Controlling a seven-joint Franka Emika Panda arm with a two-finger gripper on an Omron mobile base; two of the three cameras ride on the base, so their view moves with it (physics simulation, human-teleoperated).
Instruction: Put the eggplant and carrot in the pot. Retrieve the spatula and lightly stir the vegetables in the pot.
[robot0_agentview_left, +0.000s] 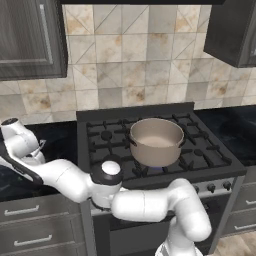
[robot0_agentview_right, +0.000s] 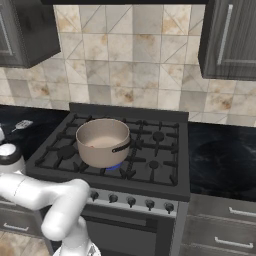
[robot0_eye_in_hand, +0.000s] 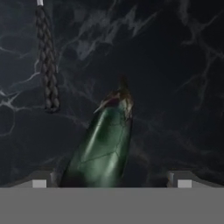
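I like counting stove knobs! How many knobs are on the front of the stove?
5, in a row along the stove's front panel, below the grates that hold the pot. The arm crosses the panel's left end, so another may be hidden.

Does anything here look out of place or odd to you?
Mildly odd: a blue flame burns under the pot, which looks empty. The eggplant lies on the dark marble counter, between the open end effector's fingers. Nothing looks spilled or damaged.
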